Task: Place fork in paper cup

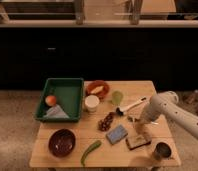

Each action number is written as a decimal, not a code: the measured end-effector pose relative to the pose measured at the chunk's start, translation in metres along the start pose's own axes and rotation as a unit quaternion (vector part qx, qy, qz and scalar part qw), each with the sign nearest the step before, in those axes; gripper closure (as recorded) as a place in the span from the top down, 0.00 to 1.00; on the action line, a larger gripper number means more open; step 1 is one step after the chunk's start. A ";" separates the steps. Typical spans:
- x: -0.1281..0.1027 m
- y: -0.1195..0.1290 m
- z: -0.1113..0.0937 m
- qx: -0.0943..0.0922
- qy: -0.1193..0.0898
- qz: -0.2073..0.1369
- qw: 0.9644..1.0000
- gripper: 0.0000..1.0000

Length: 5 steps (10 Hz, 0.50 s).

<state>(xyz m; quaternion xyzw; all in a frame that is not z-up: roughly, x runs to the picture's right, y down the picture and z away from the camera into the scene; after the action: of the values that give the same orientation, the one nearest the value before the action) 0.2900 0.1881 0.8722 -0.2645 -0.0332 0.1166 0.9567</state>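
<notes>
The hand (140, 127) is positioned over the table (142, 90) at lower right; its state cannot be told. The paper cup (92, 103) is seen at centre.

White arm (168, 106) — end effector (139, 128) over table (141, 89)

The room around me is dim. The surface (142, 91) is a small table of light wood, and it stands on a speckled grey-brown floor (12, 125). Behind it a long, very dark front (57, 57) runs across the whole width; whether it is cabinets I cannot tell. On top of it lies a pale ledge (42, 23), and two pale posts (80, 10) rise from it. My jaws hang above the right part of the surface.
</notes>
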 end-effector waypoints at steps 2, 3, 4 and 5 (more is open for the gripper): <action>0.000 -0.001 0.000 0.000 -0.003 -0.008 1.000 0.00; 0.000 -0.002 -0.003 0.004 -0.004 -0.011 1.000 0.00; 0.000 -0.002 -0.007 0.006 -0.007 -0.012 1.000 0.00; 0.000 -0.002 -0.010 0.008 -0.009 -0.013 1.000 0.00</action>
<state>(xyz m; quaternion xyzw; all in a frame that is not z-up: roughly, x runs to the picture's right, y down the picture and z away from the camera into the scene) 0.2915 0.1808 0.8646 -0.2550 -0.0439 0.1068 0.9600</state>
